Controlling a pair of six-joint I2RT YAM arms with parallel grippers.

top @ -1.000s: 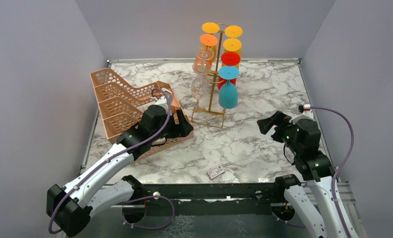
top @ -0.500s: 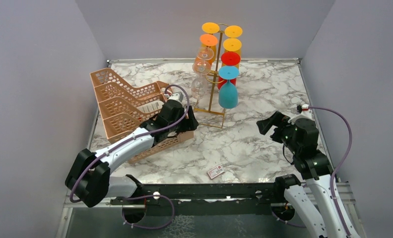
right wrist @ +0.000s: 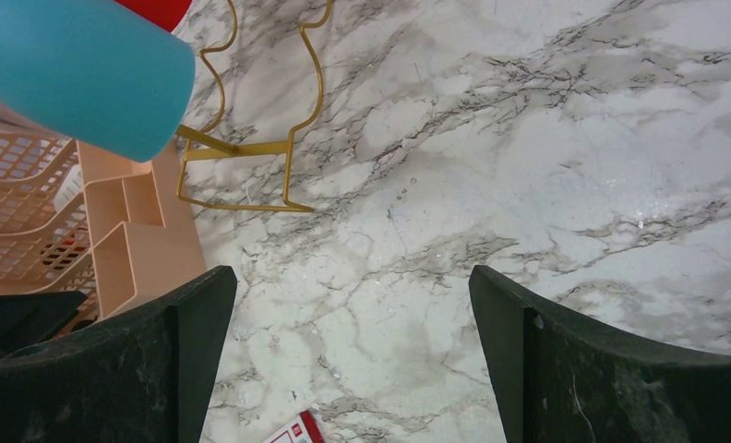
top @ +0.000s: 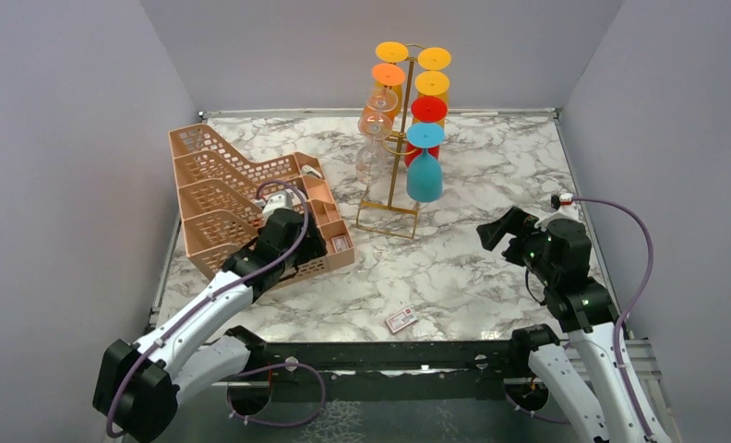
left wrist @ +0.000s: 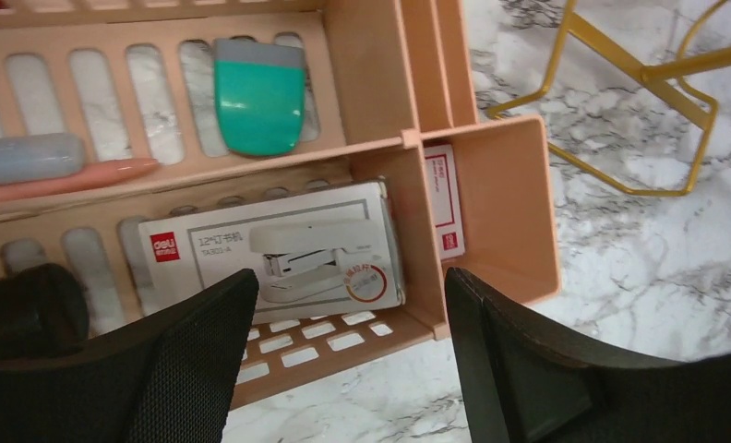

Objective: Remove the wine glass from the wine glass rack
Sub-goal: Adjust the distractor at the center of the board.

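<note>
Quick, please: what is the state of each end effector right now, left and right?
Left end effector: open, holding nothing.
Right end effector: open wide, holding nothing.

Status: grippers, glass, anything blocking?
Left gripper open, empty, over tray. Right gripper open, empty, short of rack. Blue glass hanging on rack. Nothing between it and right gripper.

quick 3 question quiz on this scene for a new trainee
1. True or false: the blue wine glass hangs bowl-down on the gold wine glass rack.
2. The left claw hovers over: A the stapler box, B the blue wine glass, C the red wine glass.
3. Fill in: the right claw is ____ and holds nothing.
Key: 1 true; 2 A; 3 open.
</note>
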